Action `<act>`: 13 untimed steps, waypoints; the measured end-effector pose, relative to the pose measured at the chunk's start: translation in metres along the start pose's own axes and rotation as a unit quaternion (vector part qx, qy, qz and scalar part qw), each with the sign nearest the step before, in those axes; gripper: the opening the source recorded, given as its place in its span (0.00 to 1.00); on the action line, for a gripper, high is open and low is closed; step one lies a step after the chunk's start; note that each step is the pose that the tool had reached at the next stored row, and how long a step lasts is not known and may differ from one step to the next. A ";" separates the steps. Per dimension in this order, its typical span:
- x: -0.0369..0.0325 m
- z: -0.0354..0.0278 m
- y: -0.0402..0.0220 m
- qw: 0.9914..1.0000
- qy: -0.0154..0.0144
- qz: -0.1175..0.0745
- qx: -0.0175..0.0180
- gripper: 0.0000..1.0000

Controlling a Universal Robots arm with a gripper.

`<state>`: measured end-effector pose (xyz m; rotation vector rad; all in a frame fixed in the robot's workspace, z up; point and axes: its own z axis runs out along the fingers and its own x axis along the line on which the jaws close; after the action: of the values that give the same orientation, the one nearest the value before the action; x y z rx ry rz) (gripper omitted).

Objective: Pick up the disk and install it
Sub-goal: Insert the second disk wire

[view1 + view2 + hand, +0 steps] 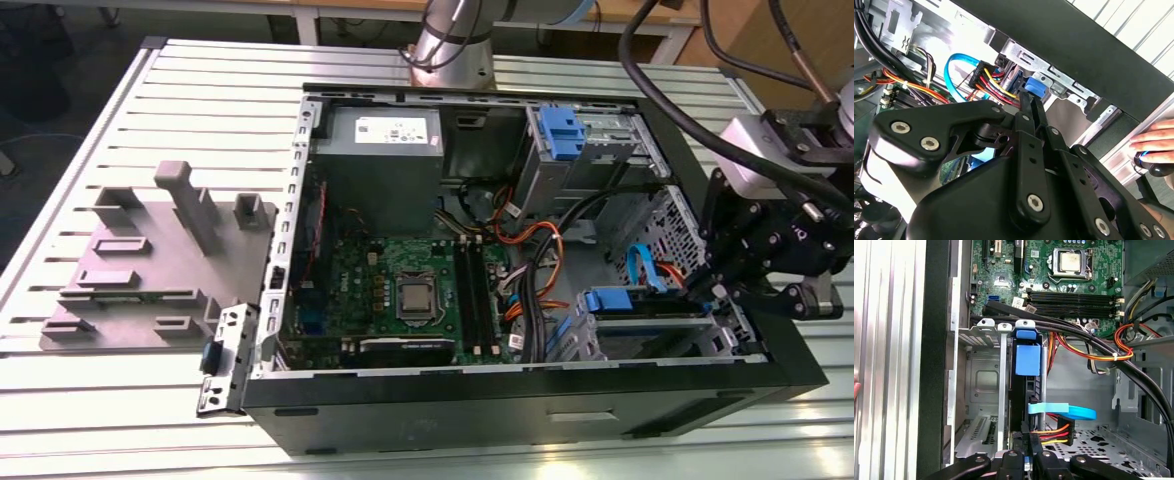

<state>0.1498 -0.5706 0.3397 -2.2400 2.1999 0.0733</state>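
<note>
Disk (1027, 360) upright in drive cage (979, 385), gripper (1026, 460) closed at its rear end.

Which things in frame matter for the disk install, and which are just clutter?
Job: disk, edge-on in the drive bay; gripper right at it; computer case.
Lying about: grey fixture block and metal bracket on the table; power supply; motherboard; a person's hand.

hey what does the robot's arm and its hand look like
The arm is a silver-grey metal tube. The hand is matte black, built from flat linkage bars joined by silver screws, seen close up in the second wrist view. Thick black cables loop to a light grey block above it.
</note>
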 end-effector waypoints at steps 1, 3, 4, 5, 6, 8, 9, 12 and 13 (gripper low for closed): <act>0.0000 0.0000 0.0000 1.000 0.000 0.000 0.000 0.16; 0.0000 0.0001 0.0000 1.000 0.000 0.000 0.000 0.16; 0.0000 0.0000 0.0000 1.000 0.000 0.000 0.000 0.18; 0.0000 0.0000 0.0000 1.000 0.000 0.000 0.000 0.18; 0.0000 0.0000 0.0000 1.000 0.000 0.000 0.000 0.24; 0.0000 0.0009 0.0000 1.000 0.002 0.000 0.000 0.24; 0.0000 0.0017 0.0000 1.000 0.003 0.000 0.000 0.24; 0.0000 0.0038 0.0000 1.000 0.005 0.000 0.000 0.24; -0.0001 0.0043 0.0001 1.000 0.005 0.000 0.000 0.24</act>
<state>0.1496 -0.5703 0.3354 -2.2452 2.2053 0.0622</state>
